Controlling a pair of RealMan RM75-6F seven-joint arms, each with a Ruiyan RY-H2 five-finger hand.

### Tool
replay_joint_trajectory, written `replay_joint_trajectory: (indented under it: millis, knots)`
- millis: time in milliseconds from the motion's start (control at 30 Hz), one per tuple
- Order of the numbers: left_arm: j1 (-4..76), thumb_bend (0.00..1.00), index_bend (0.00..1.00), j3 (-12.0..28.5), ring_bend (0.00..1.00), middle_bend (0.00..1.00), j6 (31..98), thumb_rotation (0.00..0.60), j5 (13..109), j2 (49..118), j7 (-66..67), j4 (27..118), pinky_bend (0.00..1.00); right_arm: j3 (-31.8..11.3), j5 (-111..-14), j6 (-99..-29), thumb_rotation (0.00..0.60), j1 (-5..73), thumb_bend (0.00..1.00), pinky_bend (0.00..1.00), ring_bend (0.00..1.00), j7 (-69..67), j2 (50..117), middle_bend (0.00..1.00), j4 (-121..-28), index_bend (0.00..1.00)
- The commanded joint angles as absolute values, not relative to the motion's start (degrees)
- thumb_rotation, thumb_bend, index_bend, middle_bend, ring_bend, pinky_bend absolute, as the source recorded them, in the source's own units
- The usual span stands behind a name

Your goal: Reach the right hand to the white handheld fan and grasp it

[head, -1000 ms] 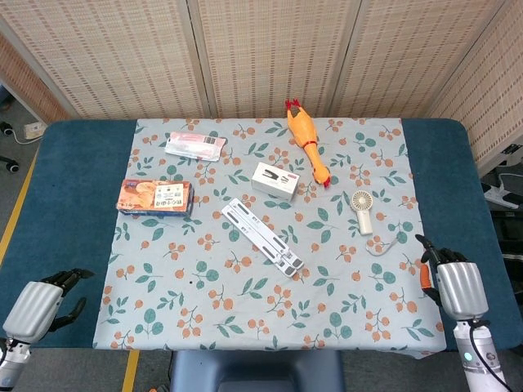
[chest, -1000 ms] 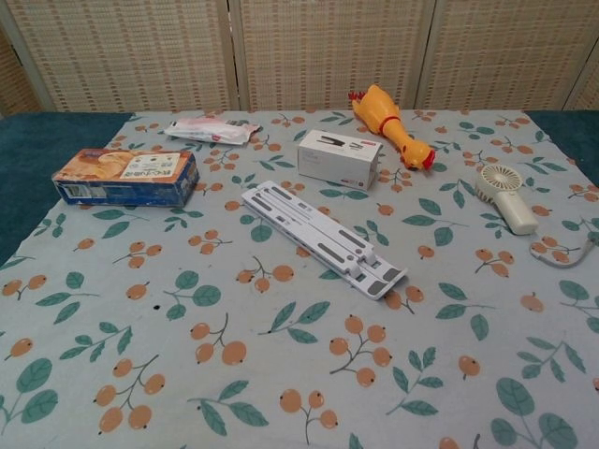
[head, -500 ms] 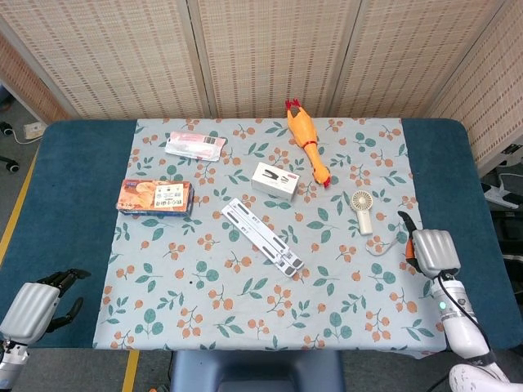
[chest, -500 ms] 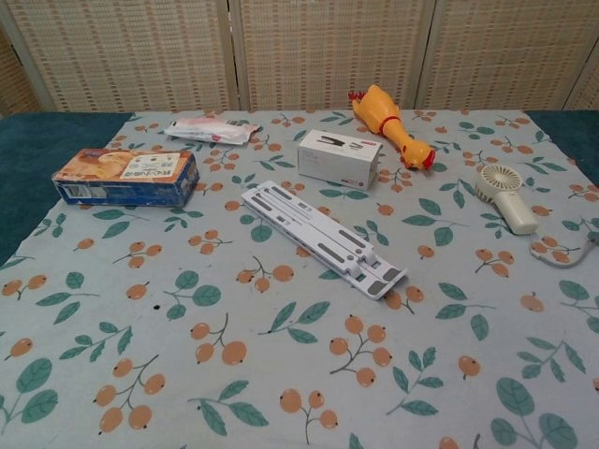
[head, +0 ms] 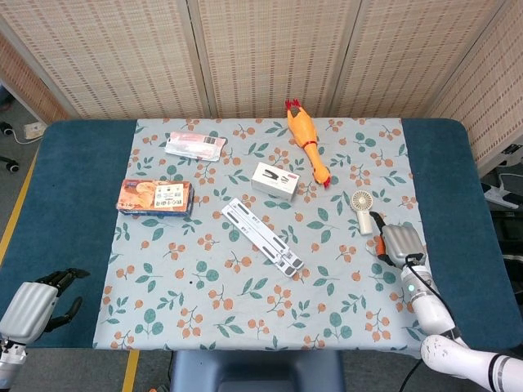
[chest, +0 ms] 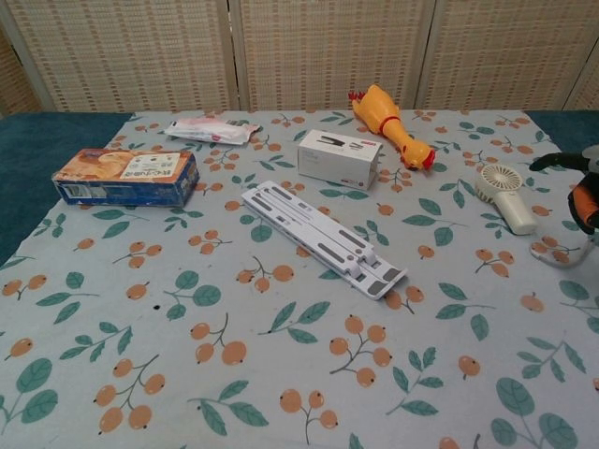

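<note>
Head view puts your right hand (head: 400, 242) over the floral cloth (head: 204, 286) just beside the white handheld fan (head: 361, 211), toward the near right of its handle, not touching it and holding nothing; its back faces the camera, so you cannot tell how far the fingers are spread. In the chest view that hand (chest: 578, 187) is cut off by the right edge, with one dark fingertip (chest: 543, 163) reaching toward the fan (chest: 505, 196), which lies flat with its round head pointing away from you and a thin cord looped by its handle end. Your left hand (head: 37, 300) hangs over the near left corner of the table, fingers loosely curled and holding nothing. Printing on the white box (head: 274, 180), the orange box (head: 155, 197) and the pink packet (head: 194, 146) is too small to read. Near them lie a white folding stand (head: 263, 237) and a rubber chicken (head: 306, 140).
</note>
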State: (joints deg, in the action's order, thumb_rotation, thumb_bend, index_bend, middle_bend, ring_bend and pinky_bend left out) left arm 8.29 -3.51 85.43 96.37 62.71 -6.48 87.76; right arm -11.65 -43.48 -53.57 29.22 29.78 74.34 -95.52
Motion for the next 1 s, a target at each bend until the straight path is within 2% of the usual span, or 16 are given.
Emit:
replay_joint_trajectory:
  millis: [33,633,1000]
  knots:
    - [8.2,0.43,0.30,-3.6,0.38,0.33,85.5,0.600,96.5,62.7,-6.5,87.8,0.59,-10.9,-41.8,-53.0,0.600,30.0,0.81,0.63,0.57,29.5,75.0,0.63,-94.9,0.04]
    - [8.2,0.43,0.30,-3.5,0.38,0.33,85.5,0.600,96.5,62.7,-6.5,87.8,0.59,-9.3,-34.7,-50.4,0.600,34.2,0.81,0.63,0.57,26.5,77.1,0.63,-88.8,0.02]
    - [8.1,0.43,0.30,-3.5,0.38,0.33,85.5,0.600,96.6,62.6,-6.5,87.8,0.59,-8.7,-34.6,-48.8,0.600,34.9,0.81,0.63,0.57,23.2,78.6,0.63,-84.8,0.02]
